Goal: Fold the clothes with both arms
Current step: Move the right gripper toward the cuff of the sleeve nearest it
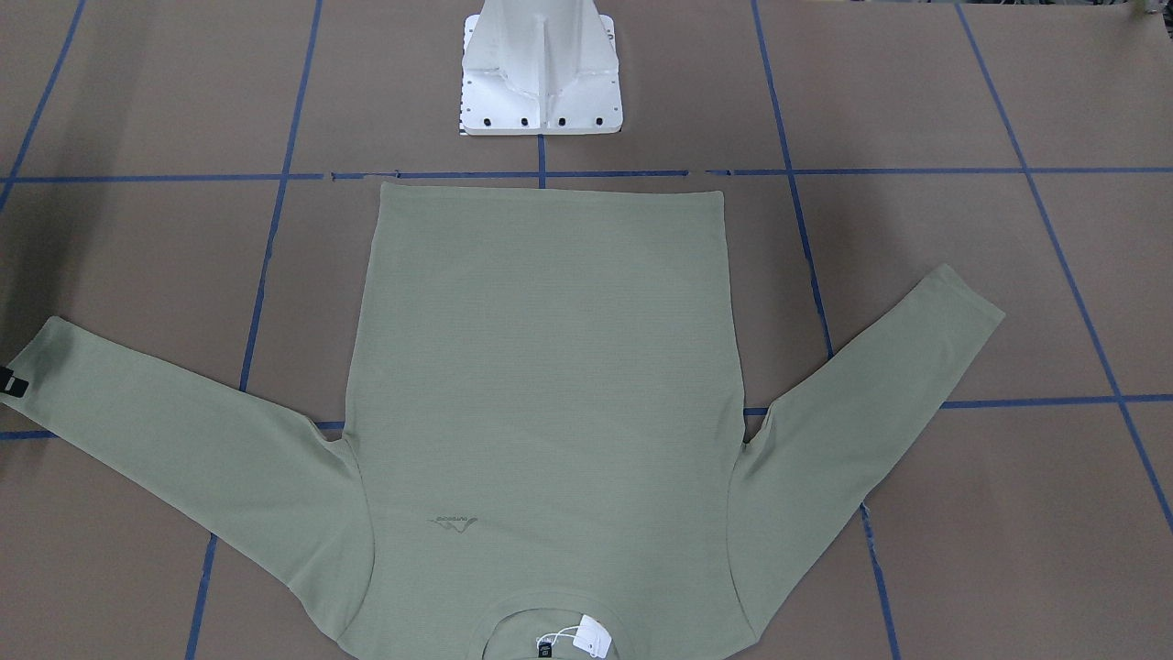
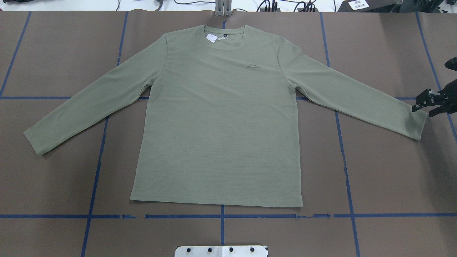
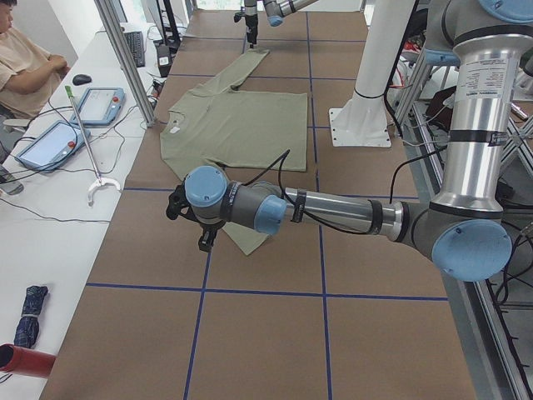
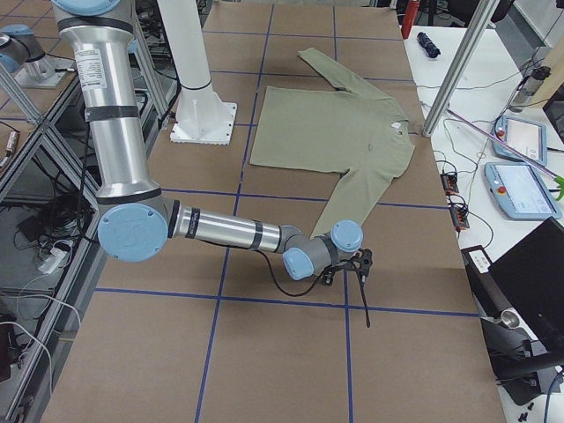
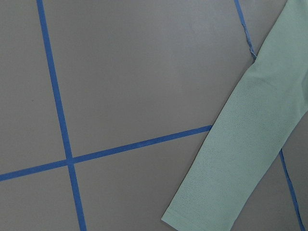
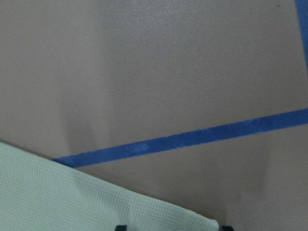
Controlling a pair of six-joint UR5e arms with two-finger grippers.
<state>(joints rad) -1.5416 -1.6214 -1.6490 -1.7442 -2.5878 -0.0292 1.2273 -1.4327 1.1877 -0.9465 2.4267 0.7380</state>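
From across the table, the shirt [image 1: 550,367] is lying flat and front-up on brown paper, hem toward the robot, its fine ribbed knit smooth. Overhead, the right gripper [image 2: 424,107] is hovering at the right cuff [image 2: 420,126], with the sleeve running long toward the collar. From the left end, the left gripper [image 3: 202,236] is hanging just beside the left cuff [image 3: 248,243], and its jaws stand wide open. The right wrist camera is showing fingertips [image 6: 121,228] spread wide, with the cuff's edge between them.

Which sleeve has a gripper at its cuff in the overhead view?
The right sleeve: the right gripper sits at its cuff. The left sleeve has no gripper near it in that view.
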